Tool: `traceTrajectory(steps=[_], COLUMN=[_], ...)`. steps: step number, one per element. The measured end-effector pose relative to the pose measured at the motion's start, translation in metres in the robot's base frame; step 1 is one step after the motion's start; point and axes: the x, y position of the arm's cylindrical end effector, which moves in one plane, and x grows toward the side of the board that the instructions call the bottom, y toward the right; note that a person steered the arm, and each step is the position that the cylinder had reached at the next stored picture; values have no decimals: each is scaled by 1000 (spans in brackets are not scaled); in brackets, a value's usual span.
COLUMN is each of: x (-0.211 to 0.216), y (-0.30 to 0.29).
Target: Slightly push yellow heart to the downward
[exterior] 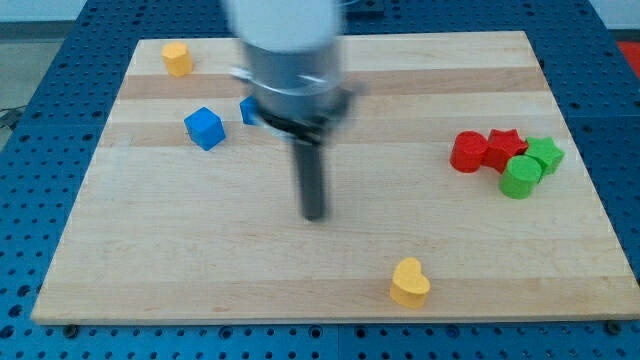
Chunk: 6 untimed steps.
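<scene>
The yellow heart point(410, 282) lies near the view's bottom edge of the wooden board point(150, 270), right of centre. My tip point(315, 215) is blurred and stands in the board's middle, up and to the left of the yellow heart, well apart from it. The arm's grey body point(290, 50) hangs over the view's top centre.
A blue cube point(204, 128) sits at upper left, with another blue block point(249, 110) partly hidden behind the arm. A yellow block point(177, 58) is at the top left. At the right, a red cylinder point(468, 151), red star point(505, 144), green cylinder point(520, 176) and green star point(545, 155) cluster together.
</scene>
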Motion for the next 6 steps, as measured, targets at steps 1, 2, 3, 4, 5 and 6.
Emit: traceTrajectory(steps=[1, 2, 3, 4, 5, 6], x=[47, 67, 58, 49, 28, -50], y=[37, 0, -63, -92, -100, -135])
